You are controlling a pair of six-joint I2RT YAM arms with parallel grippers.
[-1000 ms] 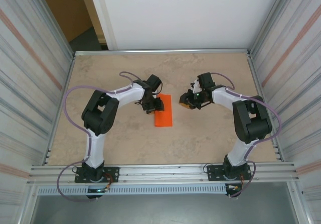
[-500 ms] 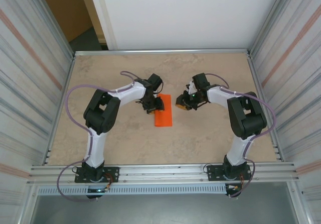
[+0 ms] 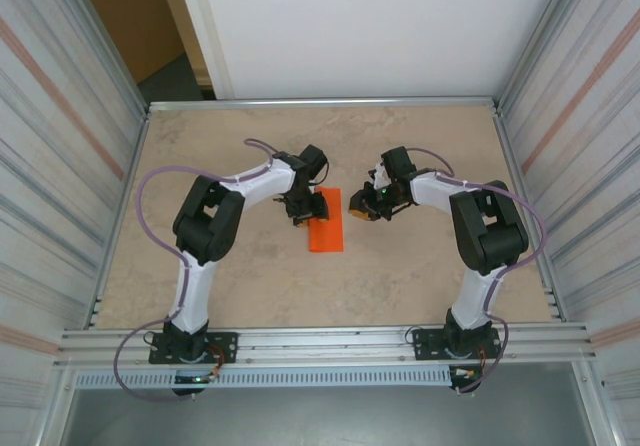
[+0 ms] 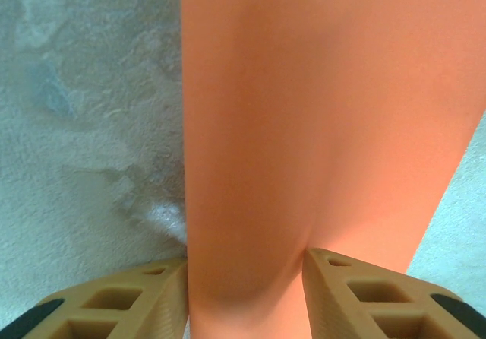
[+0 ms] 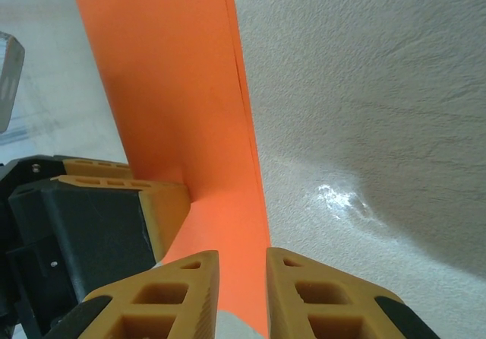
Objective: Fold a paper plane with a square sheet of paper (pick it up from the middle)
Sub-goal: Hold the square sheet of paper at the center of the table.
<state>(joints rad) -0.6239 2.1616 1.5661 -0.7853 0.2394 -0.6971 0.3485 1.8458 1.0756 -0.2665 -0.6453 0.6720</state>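
The square sheet of paper (image 3: pixel 327 228) is bright orange and lies folded into a narrow strip at the middle of the table. My left gripper (image 3: pixel 306 207) sits at the strip's upper left edge. In the left wrist view the paper (image 4: pixel 304 111) runs between both tan fingers (image 4: pixel 144 301), which stand apart, so that gripper (image 4: pixel 247 259) is partly open. My right gripper (image 3: pixel 362 206) is at the strip's upper right corner. Its jaws (image 5: pixel 241 257) stand a narrow gap apart, with the paper's layered right edge (image 5: pixel 182 111) showing through the gap and nothing pinched.
A beige stone-patterned tabletop (image 3: pixel 420 266) is framed by metal rails, with ribbed walls (image 3: pixel 60 166) close on both sides. The left gripper's finger (image 5: pixel 163 210) touches the paper just ahead of my right fingers.
The right gripper has moved left to the paper's upper right corner and its jaws have narrowed. The left gripper and the paper have stayed put.
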